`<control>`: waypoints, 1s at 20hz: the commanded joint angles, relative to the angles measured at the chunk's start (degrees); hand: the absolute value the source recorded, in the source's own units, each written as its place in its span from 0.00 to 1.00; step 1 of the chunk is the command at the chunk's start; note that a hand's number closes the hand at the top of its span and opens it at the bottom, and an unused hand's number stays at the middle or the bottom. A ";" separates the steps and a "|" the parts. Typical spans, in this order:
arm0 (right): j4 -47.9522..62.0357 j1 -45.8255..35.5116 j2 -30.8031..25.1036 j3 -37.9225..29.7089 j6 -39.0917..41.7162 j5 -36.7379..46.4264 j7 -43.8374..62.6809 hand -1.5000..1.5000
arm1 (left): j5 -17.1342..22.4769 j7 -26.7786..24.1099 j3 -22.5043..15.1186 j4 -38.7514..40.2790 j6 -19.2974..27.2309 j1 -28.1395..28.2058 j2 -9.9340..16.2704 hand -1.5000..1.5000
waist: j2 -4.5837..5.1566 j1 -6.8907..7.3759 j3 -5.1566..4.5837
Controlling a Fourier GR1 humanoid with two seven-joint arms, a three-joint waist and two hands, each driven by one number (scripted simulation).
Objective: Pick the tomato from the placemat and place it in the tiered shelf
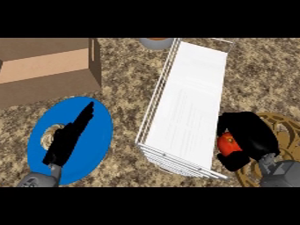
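- I see my right hand (246,139) low on the right side, with its black fingers curled round the tomato (227,144).
- The tomato is red, and only a small part of it shows between the fingers.
- The hand and tomato are just beside the right edge of the tiered shelf (190,105), near its lower corner. I cannot tell if they touch it.
- The shelf is white with thin wire rails. It runs from the top of the view down toward me, in the middle of the counter (126,88).
- Under my right hand lies the placemat (295,132), round and golden brown with cut-out loops. The hand hides a lot of it.
- My left hand (71,136) is low on the left, with its fingers straight and close together. It holds nothing.
- That hand shows over a blue plate (93,149).
- A brown cardboard box (38,70) sits at the top left, well apart from the shelf.
- A small grey round thing (156,42) peeks in at the top, just beside the shelf.
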 commanded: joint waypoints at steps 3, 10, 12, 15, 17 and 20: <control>-3.97 -5.28 -10.88 -2.09 2.02 -9.74 -30.22 1.00 | 0.44 0.61 1.48 0.83 0.60 0.25 0.46 0.50 | -0.11 -3.47 0.34; 7.82 -15.35 -15.84 -21.73 6.01 -29.13 -51.03 1.00 | -0.08 1.17 1.78 0.30 1.58 0.33 -0.06 0.50 | -0.11 -4.84 0.12; 13.51 -17.10 -15.45 -25.54 8.20 -33.89 -53.76 1.00 | 1.28 -1.97 3.17 0.12 -0.70 4.01 2.26 0.50 | -0.08 -3.95 0.08; 19.94 -24.49 -16.78 -27.40 15.77 -37.44 -54.89 1.00 | -0.47 1.57 2.30 0.43 1.82 0.69 -0.35 0.50 | -0.27 -5.16 -0.01; 23.49 -32.23 -12.15 -24.31 16.49 -35.31 -48.89 1.00 | -0.46 1.13 2.20 0.30 0.70 1.51 -0.55 0.50 | -0.36 -4.96 -0.05; 25.35 -37.55 -9.63 -25.48 16.58 -35.61 -45.09 1.00 | -1.39 -2.66 2.80 2.13 0.75 3.29 -1.15 0.50 | -0.45 -5.41 -0.07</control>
